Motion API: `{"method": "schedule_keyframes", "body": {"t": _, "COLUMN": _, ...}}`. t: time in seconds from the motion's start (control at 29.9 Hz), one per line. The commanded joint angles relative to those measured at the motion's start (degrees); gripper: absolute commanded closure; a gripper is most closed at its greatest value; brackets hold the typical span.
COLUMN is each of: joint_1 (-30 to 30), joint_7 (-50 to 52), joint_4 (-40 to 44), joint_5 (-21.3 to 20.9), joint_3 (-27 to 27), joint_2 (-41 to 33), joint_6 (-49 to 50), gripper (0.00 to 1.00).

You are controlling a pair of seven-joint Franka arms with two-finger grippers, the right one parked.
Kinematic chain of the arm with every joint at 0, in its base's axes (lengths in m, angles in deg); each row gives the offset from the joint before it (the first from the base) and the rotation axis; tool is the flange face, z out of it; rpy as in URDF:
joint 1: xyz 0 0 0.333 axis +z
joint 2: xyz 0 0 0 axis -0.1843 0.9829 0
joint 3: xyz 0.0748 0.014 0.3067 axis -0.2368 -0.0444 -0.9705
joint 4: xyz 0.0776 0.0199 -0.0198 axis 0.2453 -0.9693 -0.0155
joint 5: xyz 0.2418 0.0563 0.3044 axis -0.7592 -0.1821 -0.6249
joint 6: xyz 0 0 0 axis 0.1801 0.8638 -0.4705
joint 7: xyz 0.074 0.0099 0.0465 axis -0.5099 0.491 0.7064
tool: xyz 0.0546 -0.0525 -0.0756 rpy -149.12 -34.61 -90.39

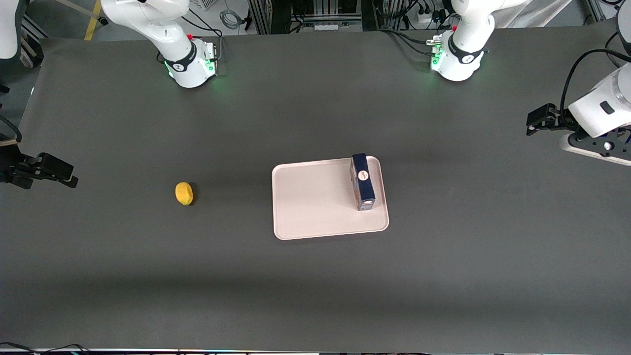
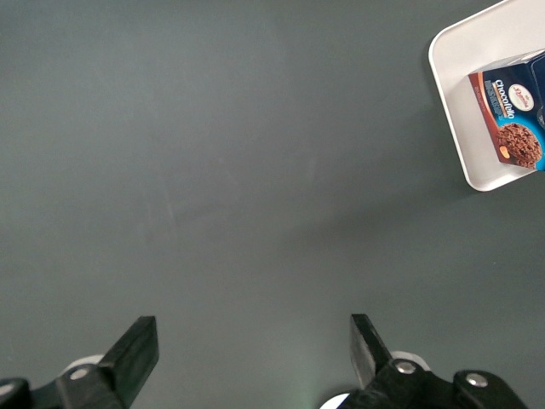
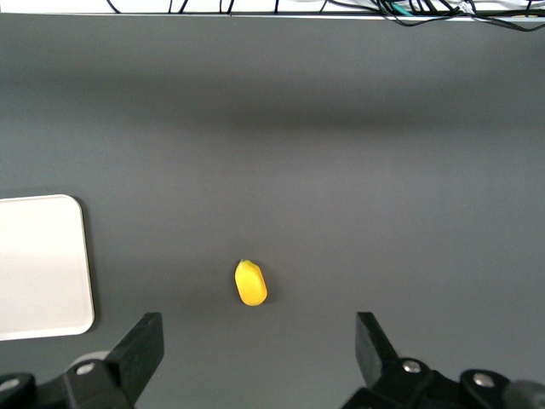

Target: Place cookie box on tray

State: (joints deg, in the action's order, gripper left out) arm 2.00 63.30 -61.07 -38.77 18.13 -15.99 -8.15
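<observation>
Fingers (image 2: 136, 349) of the gripper (image 2: 254, 354) stand apart, holding nothing, over bare tabletop (image 1: 443, 276), well apart from the cookie box (image 1: 363, 181) standing on the tray (image 1: 315, 212).

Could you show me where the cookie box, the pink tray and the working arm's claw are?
cookie box (image 1: 363, 181): front view, on its dark blue side, standing on the tray.
tray (image 1: 310, 202): front view, on its bare floor.
gripper (image 2: 253, 354): left wrist view, midway between its open fingertips, above bare table, away from the tray.

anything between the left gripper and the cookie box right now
Only bare table mat. In the front view the open gripper sits toward the working arm's end, apart from the cookie box standing on the tray.
</observation>
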Motion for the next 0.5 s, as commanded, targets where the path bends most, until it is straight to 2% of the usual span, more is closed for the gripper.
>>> {"method": "schedule_keyframes", "body": {"t": 0.0, "joint_1": -5.1, "joint_7": 2.3, "joint_4": -2.4, "joint_5": 0.1, "joint_3": -4.0, "joint_2": -2.1, "joint_6": -1.6, "gripper": 0.00}}
{"method": "schedule_keyframes", "body": {"t": 0.2, "joint_1": -6.6, "joint_7": 4.6, "joint_4": -2.6, "joint_5": -1.5, "joint_3": -4.2, "joint_2": -2.1, "joint_6": -1.4, "gripper": 0.00}}
{"method": "schedule_keyframes", "body": {"t": 0.47, "joint_1": -8.3, "joint_7": 4.6, "joint_4": -2.5, "joint_5": -1.6, "joint_3": -5.3, "joint_2": -2.1, "joint_6": -1.4, "gripper": 0.00}}
